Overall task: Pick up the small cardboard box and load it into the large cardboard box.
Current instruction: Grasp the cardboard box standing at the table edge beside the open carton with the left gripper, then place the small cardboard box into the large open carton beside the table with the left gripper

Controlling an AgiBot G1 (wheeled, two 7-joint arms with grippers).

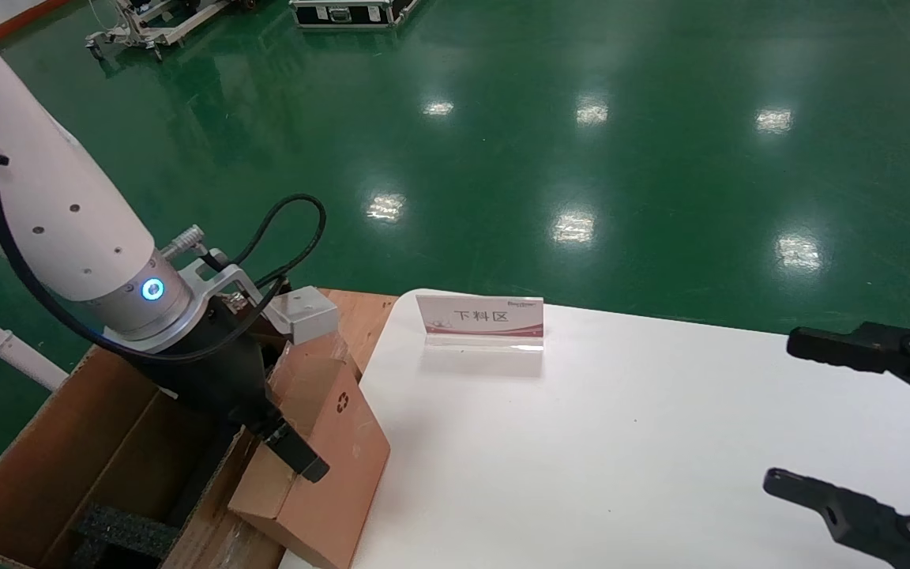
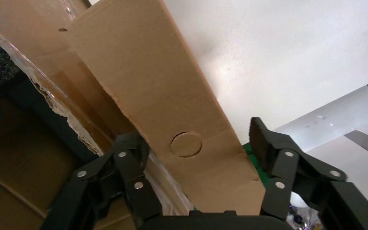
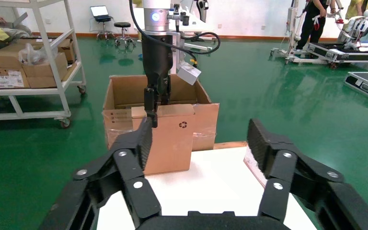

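The small cardboard box (image 1: 344,442) is pinkish-brown with a dark recycling symbol. It stands at the white table's left edge, partly over the rim of the large cardboard box (image 1: 68,442). My left gripper (image 1: 297,454) is closing on its upper end, one finger on the marked face and the other hidden behind. In the left wrist view the box's tan narrow side (image 2: 163,96) runs between the fingers (image 2: 134,158). In the right wrist view the small box (image 3: 172,143) stands in front of the open large box (image 3: 120,96). My right gripper (image 1: 783,409) is open and empty over the table's right side.
A white-and-red sign (image 1: 480,316) stands at the far edge of the white table (image 1: 621,458). Black foam (image 1: 123,529) lies inside the large box. A wooden board (image 1: 360,308) lies behind the box. A shelf cart (image 3: 28,48) with cartons stands beyond on the green floor.
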